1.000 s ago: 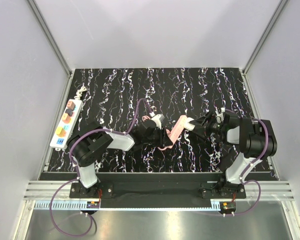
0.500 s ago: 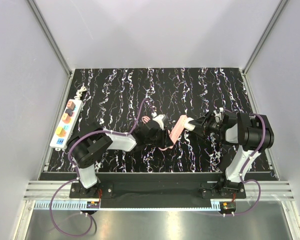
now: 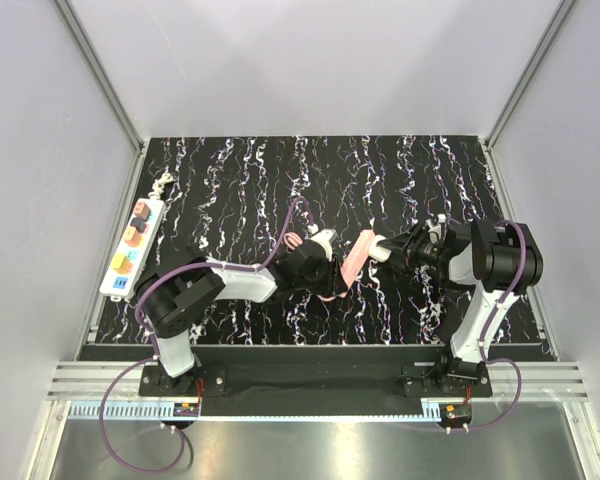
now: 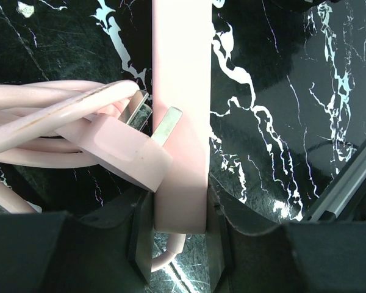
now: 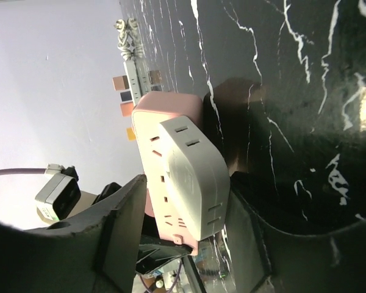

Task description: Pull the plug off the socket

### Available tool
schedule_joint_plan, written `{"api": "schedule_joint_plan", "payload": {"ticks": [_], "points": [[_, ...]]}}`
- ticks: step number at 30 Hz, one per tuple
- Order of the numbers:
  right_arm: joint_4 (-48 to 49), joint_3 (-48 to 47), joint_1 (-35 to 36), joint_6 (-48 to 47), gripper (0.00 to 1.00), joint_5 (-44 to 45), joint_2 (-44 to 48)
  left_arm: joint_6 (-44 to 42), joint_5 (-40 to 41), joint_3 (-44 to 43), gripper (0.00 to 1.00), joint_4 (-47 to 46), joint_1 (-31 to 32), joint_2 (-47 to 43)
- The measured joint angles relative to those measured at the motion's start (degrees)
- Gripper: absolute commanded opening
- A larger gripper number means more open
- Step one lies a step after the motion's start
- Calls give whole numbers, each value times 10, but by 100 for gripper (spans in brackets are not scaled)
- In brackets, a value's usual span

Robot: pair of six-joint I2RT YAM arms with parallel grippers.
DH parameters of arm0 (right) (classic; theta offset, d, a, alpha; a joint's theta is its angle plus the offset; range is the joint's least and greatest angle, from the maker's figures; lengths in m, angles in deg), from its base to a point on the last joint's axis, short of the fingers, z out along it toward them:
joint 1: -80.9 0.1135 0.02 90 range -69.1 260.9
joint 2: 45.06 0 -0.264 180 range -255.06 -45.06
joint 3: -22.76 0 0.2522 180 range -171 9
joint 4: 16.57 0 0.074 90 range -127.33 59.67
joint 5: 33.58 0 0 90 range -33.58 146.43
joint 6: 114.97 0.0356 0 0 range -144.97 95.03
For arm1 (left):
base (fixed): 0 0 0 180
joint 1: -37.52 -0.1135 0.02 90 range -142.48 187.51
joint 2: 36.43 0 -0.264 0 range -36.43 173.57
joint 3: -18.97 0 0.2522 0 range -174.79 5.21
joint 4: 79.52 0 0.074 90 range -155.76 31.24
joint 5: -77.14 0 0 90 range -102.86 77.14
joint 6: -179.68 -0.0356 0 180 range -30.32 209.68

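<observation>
The socket [image 3: 132,248], a long white strip with orange, yellow and blue patches, lies along the left edge, far from both grippers; it also shows in the right wrist view [image 5: 137,76]. At mid-table a pink extension strip [image 3: 352,262] is held between the arms. My left gripper [image 3: 330,275] is shut on its near end [image 4: 180,122]; a pink plug [image 4: 119,146] with bare prongs and coiled pink cord lies beside it. My right gripper [image 5: 186,201] is closing around the white cube adapter [image 5: 192,177] sitting on the pink strip's face [image 5: 155,152].
The socket's bundled white cord [image 3: 163,184] lies at its far end. Grey walls stand on the left, back and right of the black marbled table [image 3: 400,180]. A metal rail [image 3: 310,385] runs along the near edge by the arm bases.
My left gripper has stayed in place on the pink strip. The right arm's elbow has shifted slightly. The pink strip and adapter have hardly moved.
</observation>
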Motion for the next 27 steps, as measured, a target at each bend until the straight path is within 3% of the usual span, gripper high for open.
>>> {"api": "schedule_joint_plan", "payload": {"ticks": [12,16,19,24,27], "points": [[81,-19,9,39,50,-16,-51,-3,35,-27,0,50,15,0],[90,-19,11,44,32,-14,-57,-4,60,-37,0,71,23,0],[90,-20,11,45,29,-16,-57,-5,69,-41,0,81,26,0],[68,-26,12,28,13,-16,-51,-5,76,-43,0,86,29,0],[39,-29,13,12,11,-12,-38,-7,78,-45,0,89,30,0]]}}
